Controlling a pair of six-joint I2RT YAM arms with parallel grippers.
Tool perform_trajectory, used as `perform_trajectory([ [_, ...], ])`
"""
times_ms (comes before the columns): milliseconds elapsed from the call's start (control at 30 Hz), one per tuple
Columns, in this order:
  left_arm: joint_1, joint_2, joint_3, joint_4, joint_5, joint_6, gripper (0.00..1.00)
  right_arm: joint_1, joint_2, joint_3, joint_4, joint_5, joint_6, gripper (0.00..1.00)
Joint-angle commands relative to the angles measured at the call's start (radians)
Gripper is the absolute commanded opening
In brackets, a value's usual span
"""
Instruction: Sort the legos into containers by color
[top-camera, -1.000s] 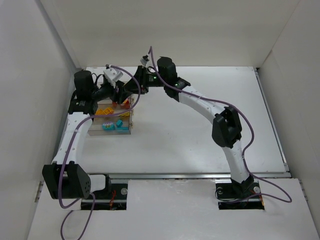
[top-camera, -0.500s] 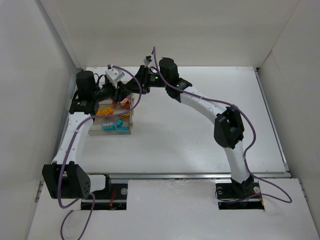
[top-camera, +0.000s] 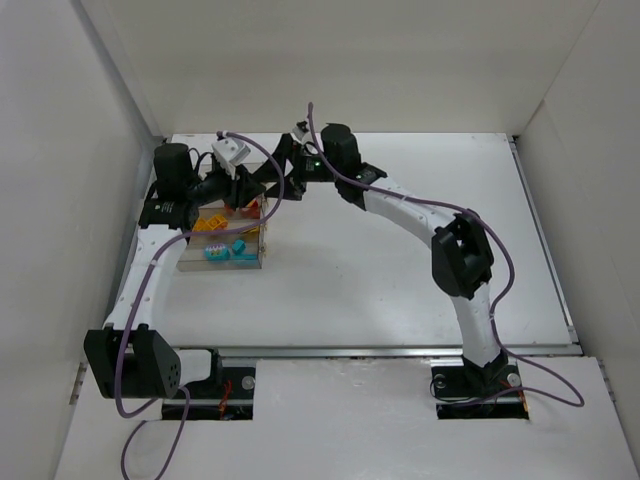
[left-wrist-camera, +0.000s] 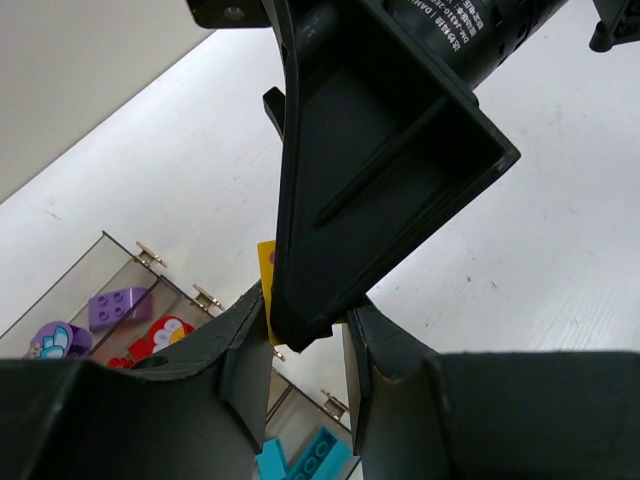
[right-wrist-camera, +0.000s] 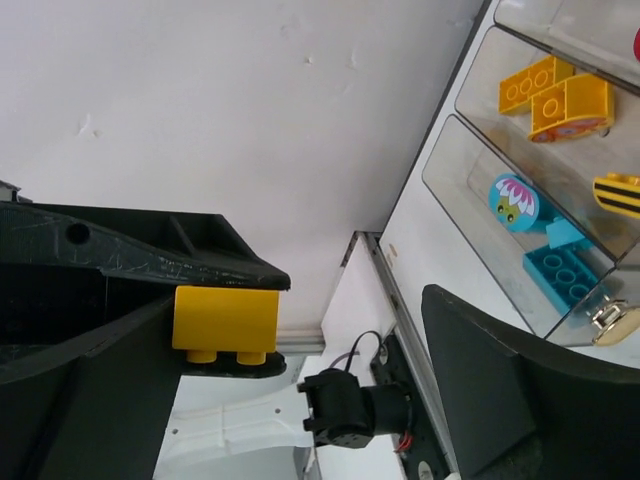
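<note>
A yellow lego (right-wrist-camera: 225, 318) hangs above the containers (top-camera: 222, 264), and my left gripper (left-wrist-camera: 300, 370) is shut on it. The left wrist view shows only a yellow sliver (left-wrist-camera: 265, 285) of it behind the right gripper's finger (left-wrist-camera: 360, 170), which reaches between my left jaws. My right gripper (right-wrist-camera: 300, 340) stands open, its left finger beside the held lego. In the top view both grippers meet over the bins' far end, the left gripper (top-camera: 248, 190) and the right gripper (top-camera: 272, 180). The bins hold purple (left-wrist-camera: 120, 305), red (left-wrist-camera: 160, 335), yellow (right-wrist-camera: 555, 95) and cyan (right-wrist-camera: 560, 270) legos.
The bins stand at the table's left side, close to the left wall (top-camera: 60, 200). A round cyan flower piece (right-wrist-camera: 513, 200) and a striped yellow piece (right-wrist-camera: 618, 195) lie in the bins. Purple cables (top-camera: 500, 270) loop along both arms.
My right gripper has opened, letting go of the yellow lego, and its arm has shifted slightly right. My left gripper closed on the lego and has stayed put.
</note>
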Motion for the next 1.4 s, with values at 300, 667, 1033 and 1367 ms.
perform_trajectory([
  [300, 0.008, -0.029, -0.019, -0.028, -0.094, 0.062, 0.0, -0.029, -0.128, -0.013, 0.024, -0.078, -0.06, 1.0],
  [667, 0.028, 0.0, -0.065, -0.053, -0.277, 0.097, 0.0, -0.147, -0.278, -0.244, 0.024, 0.011, -0.116, 1.0],
  [1033, 0.125, 0.292, 0.005, -0.164, -0.329, 0.135, 0.0, -0.197, -0.355, -0.468, -0.022, 0.039, -0.19, 1.0],
  [1367, 0.125, 0.376, -0.042, -0.143, -0.372, 0.158, 0.02, -0.206, -0.335, -0.446, -0.054, 0.039, -0.213, 1.0],
])
